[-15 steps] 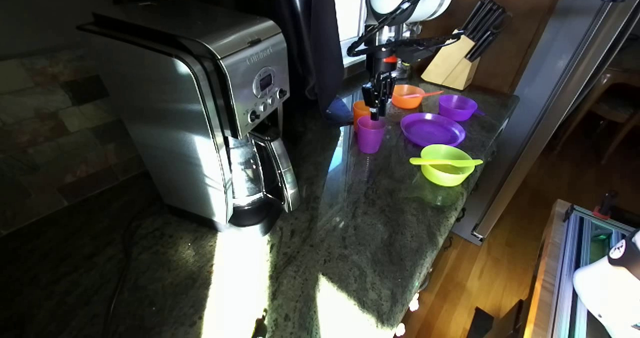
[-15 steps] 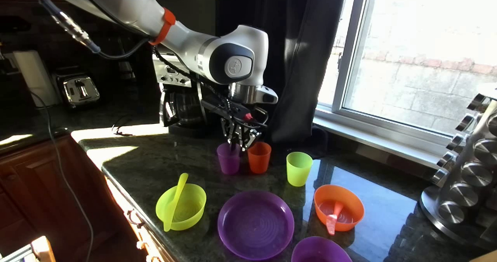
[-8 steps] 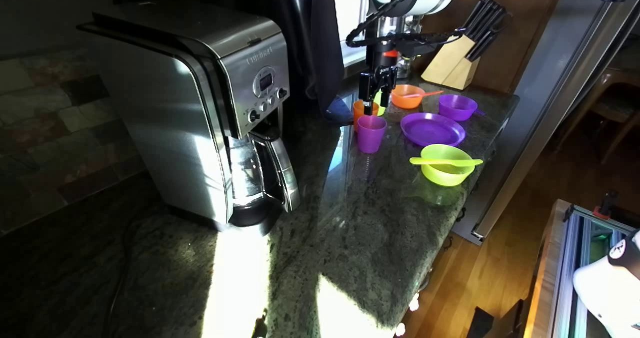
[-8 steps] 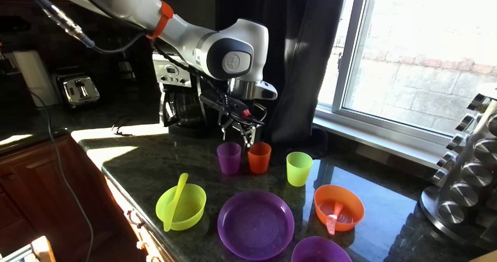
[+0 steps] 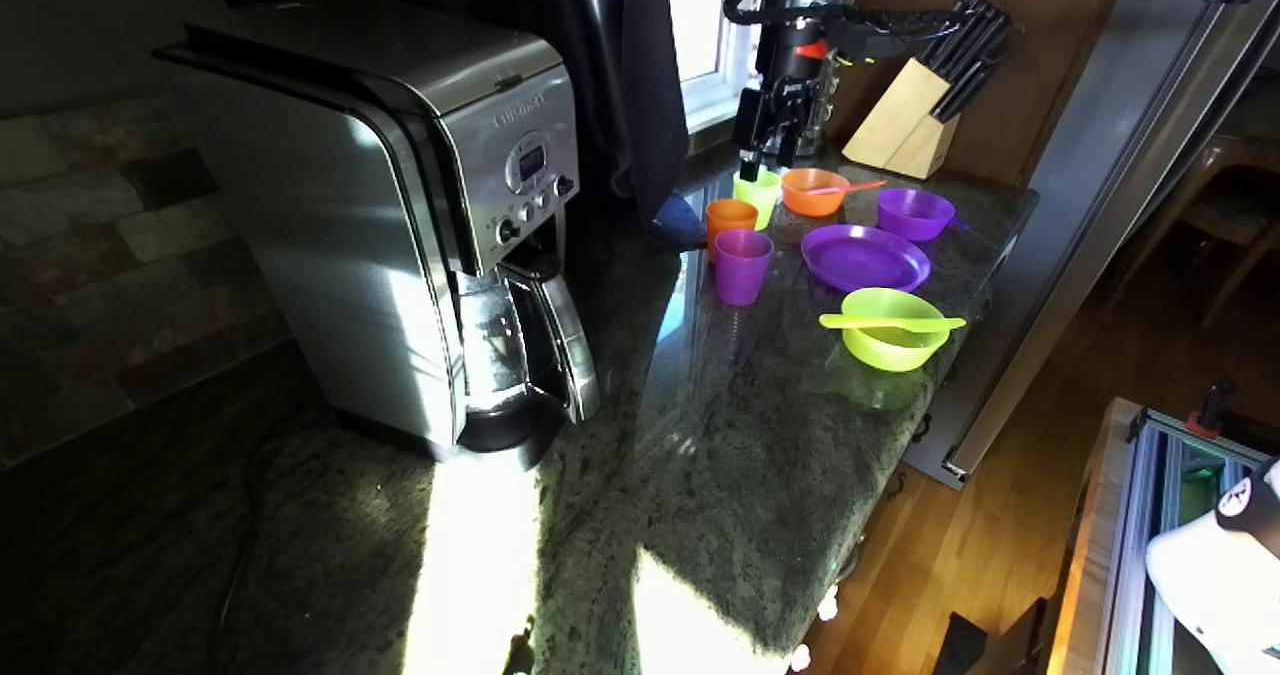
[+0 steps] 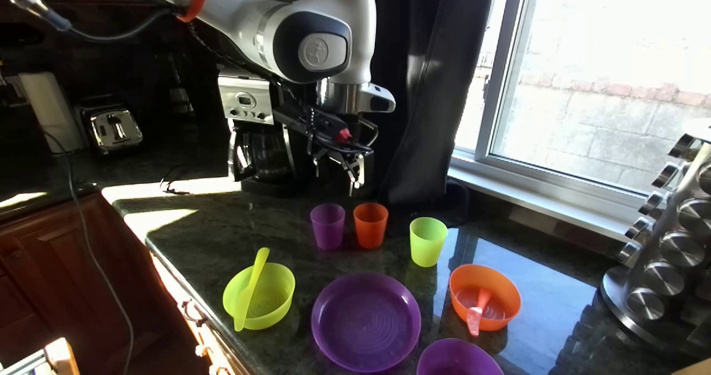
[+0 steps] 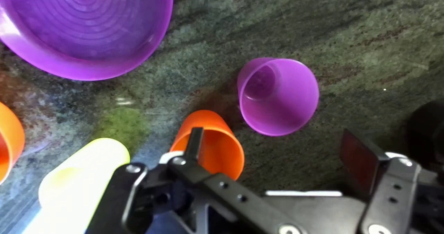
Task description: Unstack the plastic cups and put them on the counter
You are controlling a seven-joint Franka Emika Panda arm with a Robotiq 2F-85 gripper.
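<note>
Three plastic cups stand upright and apart on the dark counter (image 5: 650, 485): a purple cup (image 6: 328, 230), an orange cup (image 6: 370, 228) and a yellow-green cup (image 6: 426, 244). Both exterior views show them in one row, none inside another. Above the purple and orange cups hangs my gripper (image 6: 336, 181), clear of their rims. In the wrist view its fingers (image 7: 359, 161) are spread wide with nothing held between them. There the other finger covers part of the orange cup (image 7: 222, 150), while the purple cup (image 7: 295, 95) lies ahead of the gap, its inside visible.
A purple plate (image 6: 366, 322), a yellow-green bowl (image 6: 275, 303) with a utensil, an orange bowl (image 6: 502, 286) and a purple bowl (image 6: 458, 358) sit near the cups. The coffee maker (image 5: 510, 175), dark curtain (image 6: 439, 86), knife block (image 5: 900, 125) and spice rack (image 6: 666, 253) border the area.
The gripper was down at the purple cup's rim; its fingers have spread and it has risen above the cups. The purple cup has stayed standing on the counter.
</note>
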